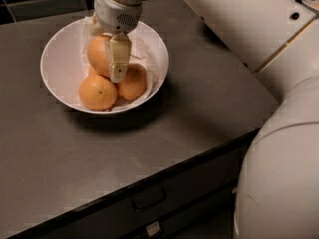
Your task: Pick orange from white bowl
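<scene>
The gripper [116,63] is above the white bowl [59,66] on the dark counter [209,108], right up against the right side of the orange [98,54]. Gripping it or not? Cannot tell. The orange sits at the bowl's back, touching two smaller oranges [97,91] in front.

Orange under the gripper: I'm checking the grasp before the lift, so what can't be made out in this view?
- orange: camera view, its right side is hidden by the gripper, which is over the bowl; contact between them cannot be judged.
- bowl: camera view, part of the far rim is hidden by the gripper's wrist.
- arm: camera view, cut off by the top and right edges.
</scene>
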`<state>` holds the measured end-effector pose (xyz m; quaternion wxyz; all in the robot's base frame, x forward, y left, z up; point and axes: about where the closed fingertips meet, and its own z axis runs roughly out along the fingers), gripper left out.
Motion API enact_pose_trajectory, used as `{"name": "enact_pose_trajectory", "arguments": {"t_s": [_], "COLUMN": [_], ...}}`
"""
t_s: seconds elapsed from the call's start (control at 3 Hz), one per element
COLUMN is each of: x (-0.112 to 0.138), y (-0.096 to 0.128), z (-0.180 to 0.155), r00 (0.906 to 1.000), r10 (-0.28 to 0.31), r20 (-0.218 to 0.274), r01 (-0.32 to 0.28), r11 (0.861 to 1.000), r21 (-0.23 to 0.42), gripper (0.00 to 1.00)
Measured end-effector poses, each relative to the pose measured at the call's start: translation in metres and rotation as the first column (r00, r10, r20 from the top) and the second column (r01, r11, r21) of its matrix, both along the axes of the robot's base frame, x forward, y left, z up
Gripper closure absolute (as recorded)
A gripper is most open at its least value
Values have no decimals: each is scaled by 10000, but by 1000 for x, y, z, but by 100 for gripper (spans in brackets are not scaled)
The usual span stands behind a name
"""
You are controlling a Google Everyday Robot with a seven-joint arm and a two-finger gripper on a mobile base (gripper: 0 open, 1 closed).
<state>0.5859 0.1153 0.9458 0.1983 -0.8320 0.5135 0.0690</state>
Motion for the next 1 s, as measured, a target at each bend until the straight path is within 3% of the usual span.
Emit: {"name": "enact_pose_trajectory", "arguments": {"t_s": [1.0], "x": [3], "y": [1], "z": [-13], "r00": [9998], "r10": [-1], "r20": [-217], "r01": [-2], "r11": [9999], "r21": [-141], "gripper": [19]}}
